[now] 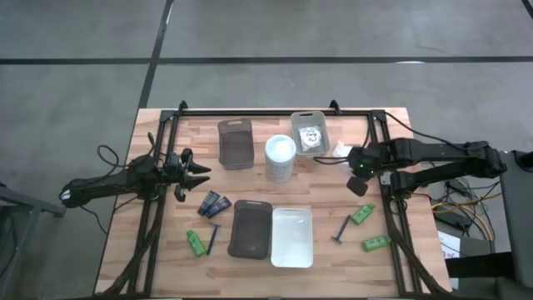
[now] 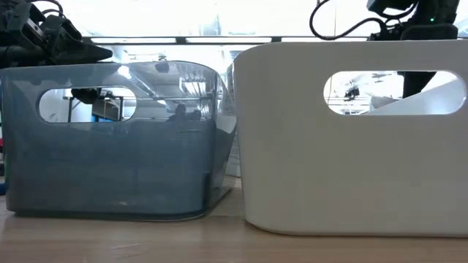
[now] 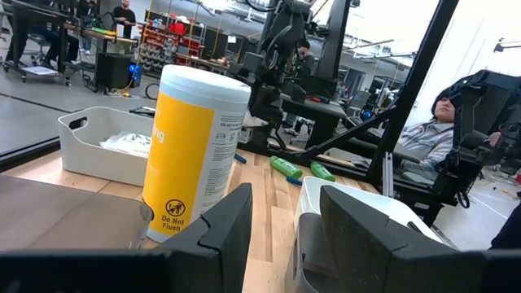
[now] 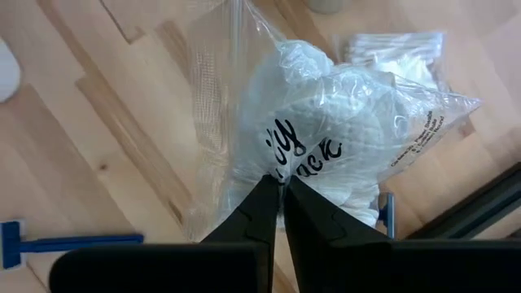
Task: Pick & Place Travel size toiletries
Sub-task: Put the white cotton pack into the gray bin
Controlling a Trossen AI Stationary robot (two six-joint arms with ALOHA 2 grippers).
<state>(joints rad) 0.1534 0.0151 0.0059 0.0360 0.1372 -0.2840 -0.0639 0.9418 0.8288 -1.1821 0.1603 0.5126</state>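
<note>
Robotics lab or workshop floor, not a home. Butcher-block table (image 1: 275,275) sits on bare grey concrete floor (image 1: 75,50) with dark seam lines, black metal frame (image 1: 275,111) bolted round the tabletop, loose cables (image 1: 454,208) off the right edge. Left wrist view shows open industrial space behind: shelving racks (image 3: 167,45), more workbenches, overhead ducting, people (image 3: 122,16) standing far back, one person seated (image 3: 431,134) nearby.

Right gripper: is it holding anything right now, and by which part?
Yes. The right gripper is shut on a white clear-wrapped packet, pinching the plastic wrap at its printed face. The left gripper is open and holds nothing.
</note>
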